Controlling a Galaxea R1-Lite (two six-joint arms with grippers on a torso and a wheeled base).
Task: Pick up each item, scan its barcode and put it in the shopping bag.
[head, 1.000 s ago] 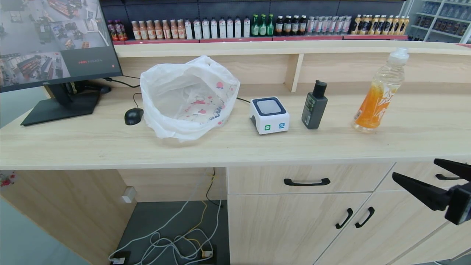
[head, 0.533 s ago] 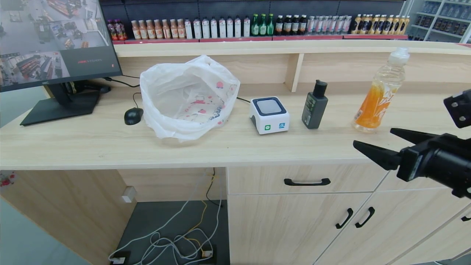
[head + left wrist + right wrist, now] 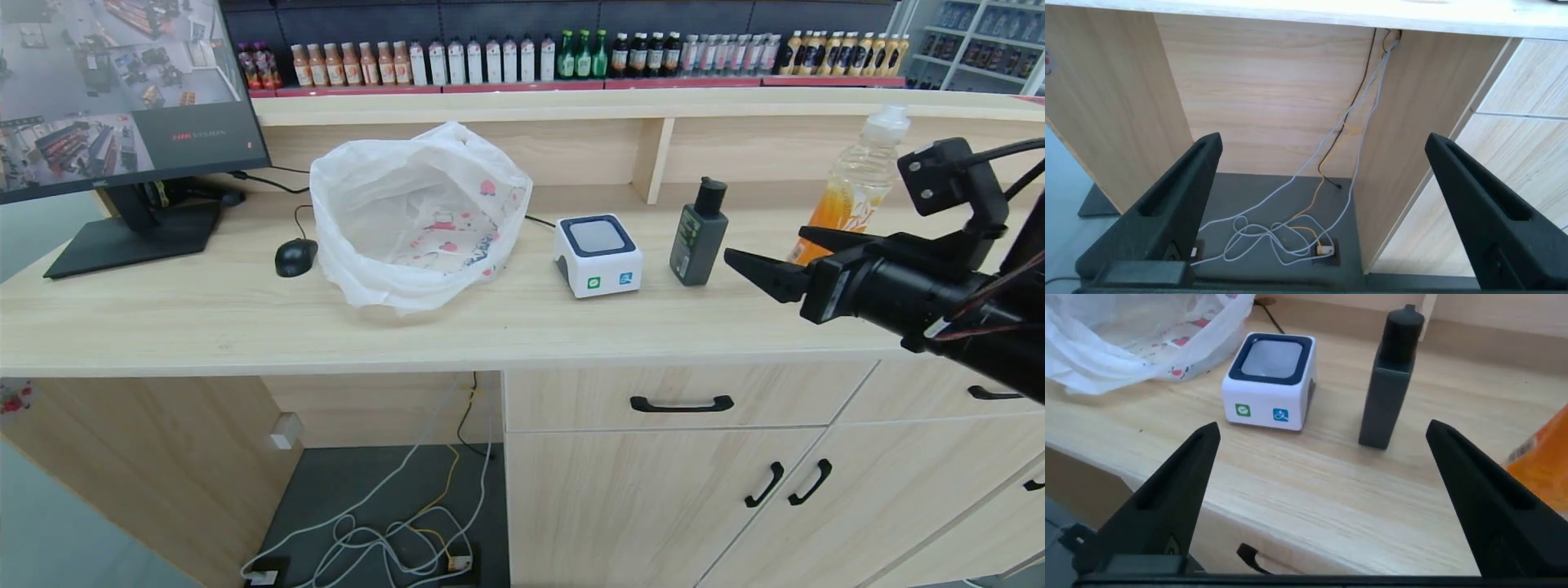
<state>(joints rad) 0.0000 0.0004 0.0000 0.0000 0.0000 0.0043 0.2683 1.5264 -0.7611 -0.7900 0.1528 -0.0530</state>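
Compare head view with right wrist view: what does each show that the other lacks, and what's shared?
Head, not wrist: monitor, mouse, floor cables, the cap of the orange bottle. Wrist, not head: no extra object; just the dark bottle seen close, between the open fingers of the right gripper. Shared: shopping bag, scanner, dark bottle, orange bottle, counter.

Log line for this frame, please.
right gripper: jaws open, above counter front, facing dark bottle | left gripper: jaws open, low, facing floor cables | orange drink bottle: standing on counter | shopping bag: open
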